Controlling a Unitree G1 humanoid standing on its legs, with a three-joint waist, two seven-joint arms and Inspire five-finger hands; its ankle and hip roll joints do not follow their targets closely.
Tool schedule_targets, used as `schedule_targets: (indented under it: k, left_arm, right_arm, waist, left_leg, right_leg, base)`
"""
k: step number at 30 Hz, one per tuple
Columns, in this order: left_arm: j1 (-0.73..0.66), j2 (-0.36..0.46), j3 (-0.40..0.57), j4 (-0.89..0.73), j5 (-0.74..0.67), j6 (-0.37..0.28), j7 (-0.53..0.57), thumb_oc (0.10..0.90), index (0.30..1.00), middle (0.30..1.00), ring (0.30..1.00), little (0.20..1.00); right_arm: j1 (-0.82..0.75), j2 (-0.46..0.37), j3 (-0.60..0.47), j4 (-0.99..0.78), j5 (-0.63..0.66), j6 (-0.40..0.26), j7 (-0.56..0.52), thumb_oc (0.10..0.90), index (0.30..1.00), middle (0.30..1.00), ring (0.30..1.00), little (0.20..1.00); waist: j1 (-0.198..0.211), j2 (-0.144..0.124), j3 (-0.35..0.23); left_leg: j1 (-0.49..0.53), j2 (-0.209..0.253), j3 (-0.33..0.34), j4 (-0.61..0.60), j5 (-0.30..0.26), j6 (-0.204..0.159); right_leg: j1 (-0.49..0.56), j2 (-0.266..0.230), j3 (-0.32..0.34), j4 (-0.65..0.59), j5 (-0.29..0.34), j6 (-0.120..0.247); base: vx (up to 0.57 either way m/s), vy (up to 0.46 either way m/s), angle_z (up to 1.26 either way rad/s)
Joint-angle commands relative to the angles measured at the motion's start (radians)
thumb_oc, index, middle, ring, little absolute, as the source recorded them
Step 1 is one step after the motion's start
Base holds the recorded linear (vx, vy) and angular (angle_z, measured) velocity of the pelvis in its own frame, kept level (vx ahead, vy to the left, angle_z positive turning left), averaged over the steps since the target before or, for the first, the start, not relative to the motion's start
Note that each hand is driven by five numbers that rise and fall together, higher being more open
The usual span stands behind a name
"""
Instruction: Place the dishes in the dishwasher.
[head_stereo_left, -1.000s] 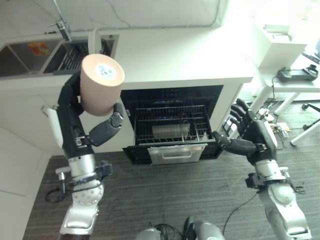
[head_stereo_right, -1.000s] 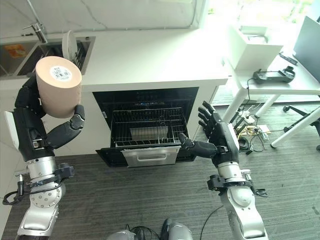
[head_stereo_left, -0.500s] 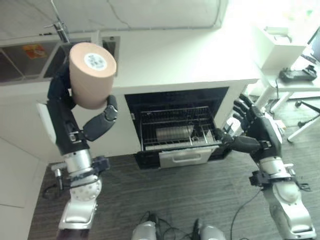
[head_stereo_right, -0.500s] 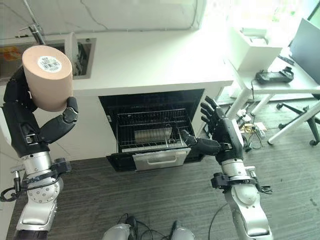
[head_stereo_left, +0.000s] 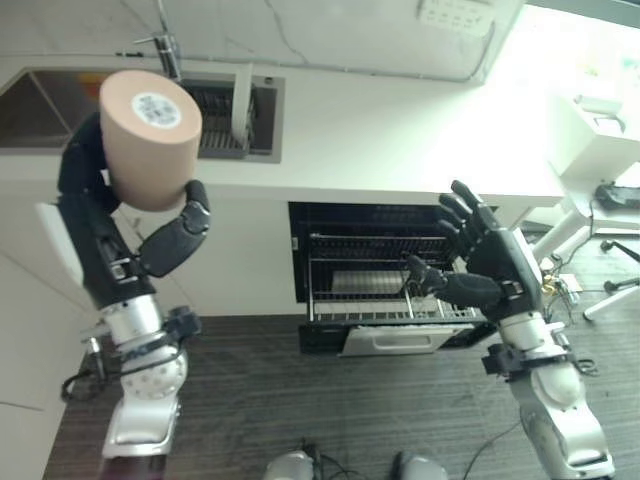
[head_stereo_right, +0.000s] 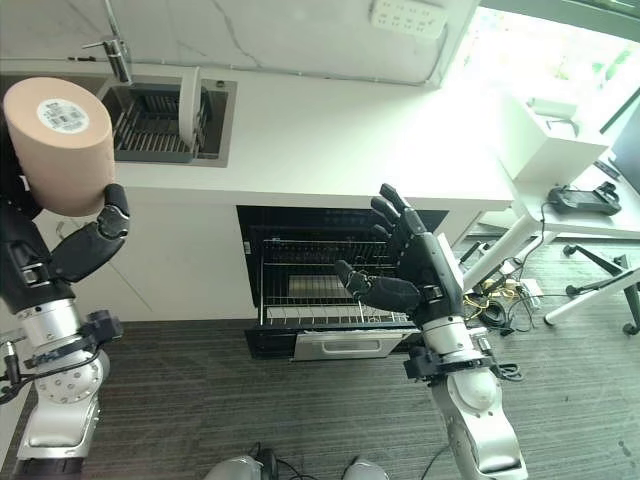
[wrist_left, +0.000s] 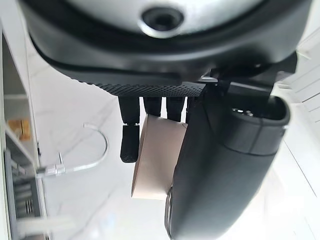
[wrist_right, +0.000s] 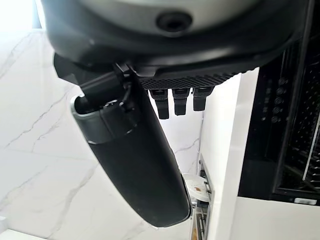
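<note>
Closest to me, the left hand (head_stereo_left: 110, 215) is raised at the robot's left side, fingers and thumb curled round a tan cup (head_stereo_left: 146, 135) held upside down, a white sticker on its flat base facing up. The right hand (head_stereo_right: 410, 272) hangs in the air in front of the dishwasher (head_stereo_left: 375, 275), fingers spread and straight, holding nothing. Behind it the dishwasher stands open under the white countertop (head_stereo_right: 330, 130), its wire rack (head_stereo_right: 310, 290) pulled partway out. Farther back, on the left of the counter, a sink (head_stereo_right: 150, 120) holds a dark drying rack with a white plate (head_stereo_right: 186, 100) standing on edge, and a tap (head_stereo_right: 112, 55) rises behind it.
</note>
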Motion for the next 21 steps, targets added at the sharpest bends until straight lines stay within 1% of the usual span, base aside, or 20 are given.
schedule_targets:
  k: [1,4,5,6,7,10,11,12,13,15,16,17,18,19,20,21]
  left_arm:
    - [-0.069,0.057,-0.002,-0.131,0.063,-0.063,0.023,0.4,0.3,0.3,0.3,0.3]
    - [-0.068,0.057,0.0,-0.133,0.06,-0.061,0.021,0.4,0.3,0.3,0.3,0.3]
    - [-0.065,0.058,0.003,-0.139,0.054,-0.06,0.014,0.4,0.3,0.3,0.3,0.3]
    - [-0.066,0.056,0.006,-0.144,0.033,-0.066,-0.019,0.4,0.3,0.3,0.3,0.3]
    - [-0.069,0.055,0.005,-0.147,0.018,-0.066,-0.048,0.4,0.3,0.3,0.3,0.3]
    - [-0.091,0.055,-0.008,-0.15,0.031,-0.051,-0.039,0.4,0.3,0.3,0.3,0.3]
    - [-0.086,0.052,-0.007,-0.156,0.032,-0.032,-0.013,0.4,0.3,0.3,0.3,0.3]
    - [-0.08,0.053,-0.008,-0.163,0.01,-0.025,-0.006,0.4,0.3,0.3,0.3,0.3]
    - [-0.074,0.053,-0.009,-0.17,-0.007,-0.021,-0.005,0.4,0.3,0.3,0.3,0.3]
    - [-0.067,0.053,-0.012,-0.179,-0.014,-0.018,-0.011,0.4,0.3,0.3,0.3,0.3]
    - [-0.064,0.048,-0.021,-0.19,-0.011,-0.016,-0.027,0.4,0.3,0.3,0.3,0.3]
    - [-0.066,0.044,-0.03,-0.199,-0.001,-0.011,-0.036,0.4,0.3,0.3,0.3,0.3]
    - [-0.065,0.036,-0.038,-0.203,0.003,-0.009,-0.037,0.4,0.3,0.3,0.3,0.3]
    - [-0.059,0.033,-0.039,-0.189,-0.029,-0.023,-0.037,0.4,0.3,0.3,0.3,0.3]
    - [-0.054,0.03,-0.038,-0.176,-0.06,-0.033,-0.042,0.4,0.3,0.3,0.3,0.3]
    - [-0.051,0.03,-0.036,-0.175,-0.069,-0.035,-0.043,0.4,0.3,0.3,0.3,0.3]
  right_arm:
    - [-0.091,0.005,-0.013,-0.091,0.006,-0.115,0.002,0.8,0.9,0.9,0.9,0.9]
    - [-0.093,0.006,-0.009,-0.093,-0.002,-0.115,0.01,0.8,0.9,0.9,0.9,0.9]
    - [-0.089,0.003,-0.003,-0.113,-0.011,-0.101,0.042,0.8,0.9,0.9,0.9,0.9]
    - [-0.079,-0.001,-0.004,-0.129,0.007,-0.104,0.038,0.8,0.9,0.9,0.9,0.9]
    - [-0.076,-0.003,-0.008,-0.133,0.034,-0.106,0.035,0.8,0.9,0.9,0.9,0.9]
    - [-0.116,-0.013,-0.001,-0.124,0.063,-0.112,0.028,0.8,0.9,0.9,0.9,0.9]
    - [-0.153,-0.019,0.01,-0.113,0.114,-0.096,0.03,0.8,0.9,0.9,0.9,0.9]
    - [-0.17,-0.03,0.013,-0.112,0.127,-0.089,0.021,0.8,0.9,0.9,0.9,0.9]
    - [-0.179,-0.036,0.017,-0.109,0.123,-0.093,0.021,0.8,0.9,0.9,0.9,0.9]
    - [-0.178,-0.039,0.016,-0.112,0.114,-0.094,0.023,0.8,0.9,0.9,0.9,0.9]
    - [-0.17,-0.044,0.011,-0.115,0.105,-0.094,0.023,0.8,0.9,0.9,0.9,0.9]
    - [-0.163,-0.049,0.007,-0.112,0.099,-0.1,0.023,0.8,0.9,0.9,0.9,0.9]
    - [-0.143,-0.058,-0.01,-0.111,0.104,-0.102,0.04,0.8,0.9,0.9,0.9,0.9]
    - [-0.118,-0.073,-0.033,-0.108,0.137,-0.098,0.076,0.8,0.9,0.9,0.9,0.9]
    - [-0.114,-0.078,-0.038,-0.105,0.141,-0.097,0.087,0.8,0.9,0.9,0.9,0.9]
    - [-0.113,-0.079,-0.041,-0.105,0.142,-0.096,0.089,0.8,0.9,0.9,0.9,0.9]
  waist:
    - [-0.01,-0.01,-0.062]
    - [-0.011,-0.01,-0.066]
    - [-0.018,-0.008,-0.06]
    - [-0.02,-0.014,-0.064]
    - [-0.021,-0.018,-0.075]
    - [-0.014,-0.015,-0.088]
    - [-0.008,-0.008,-0.1]
    - [-0.014,0.001,-0.104]
    - [-0.015,0.008,-0.105]
    - [-0.013,0.017,-0.103]
    - [-0.013,0.023,-0.096]
    - [-0.016,0.027,-0.09]
    - [-0.025,0.03,-0.084]
    - [-0.034,0.034,-0.079]
    - [-0.031,0.035,-0.071]
    - [-0.031,0.035,-0.071]
  left_leg:
    - [0.026,0.079,-0.091,-0.023,-0.012,-0.128]
    - [0.027,0.081,-0.093,-0.023,-0.015,-0.129]
    - [0.044,0.09,-0.126,-0.023,-0.024,-0.131]
    - [0.048,0.097,-0.165,-0.023,-0.04,-0.135]
    - [0.049,0.116,-0.191,-0.023,-0.046,-0.147]
    - [0.047,0.176,-0.215,-0.023,-0.024,-0.189]
    - [0.065,0.229,-0.212,-0.023,-0.005,-0.221]
    - [0.074,0.244,-0.213,-0.023,0.005,-0.234]
    - [0.076,0.256,-0.212,-0.023,0.016,-0.24]
    - [0.071,0.274,-0.202,-0.023,0.065,-0.241]
    - [0.05,0.301,-0.16,-0.023,0.141,-0.24]
    - [0.036,0.324,-0.109,-0.023,0.185,-0.238]
    - [0.029,0.343,-0.023,-0.023,0.222,-0.241]
    - [0.024,0.333,0.043,-0.023,0.225,-0.238]
    - [0.016,0.288,0.036,-0.023,0.191,-0.224]
    - [0.011,0.274,0.03,-0.023,0.179,-0.22]
  right_leg:
    - [-0.082,-0.031,0.045,0.02,0.167,0.04]
    - [-0.095,-0.036,0.051,0.02,0.171,0.043]
    - [-0.142,-0.043,0.096,0.02,0.178,0.047]
    - [-0.148,-0.025,0.149,0.02,0.181,0.05]
    - [-0.13,-0.017,0.151,0.02,0.169,0.054]
    - [-0.108,-0.005,0.108,0.02,0.111,0.066]
    - [-0.106,0.012,0.059,0.02,0.082,0.062]
    - [-0.098,0.044,0.071,0.02,0.068,0.048]
    - [-0.089,0.068,0.072,0.02,0.059,0.034]
    - [-0.071,0.096,0.066,0.02,0.044,0.02]
    - [-0.048,0.12,0.05,0.02,0.026,0.007]
    - [-0.033,0.133,0.03,0.02,0.014,-0.005]
    - [-0.016,0.137,-0.016,0.02,0.004,-0.018]
    - [-0.002,0.133,-0.057,0.02,-0.006,-0.024]
    - [0.004,0.142,-0.059,0.02,-0.012,-0.026]
    - [0.002,0.145,-0.055,0.02,-0.011,-0.026]
  base:
    - [0.19,-0.235,0.49]
    - [0.11,-0.156,0.5]
    - [0.33,-0.623,0.48]
    - [0.41,-0.902,0.29]
    - [0.26,-0.795,0.42]
    - [0.08,-0.57,0.95]
    - [0.1,-0.636,0.9]
    - [0.11,-0.641,0.41]
    - [0.07,-0.357,-0.06]
    - [0.03,-0.239,-0.06]
    - [0.01,-0.332,-0.03]
    - [0.0,-0.428,0.04]
    - [-0.03,-0.426,0.19]
    - [-0.03,-0.367,0.39]
    - [-0.02,-0.227,0.47]
    - [0.01,-0.144,0.47]
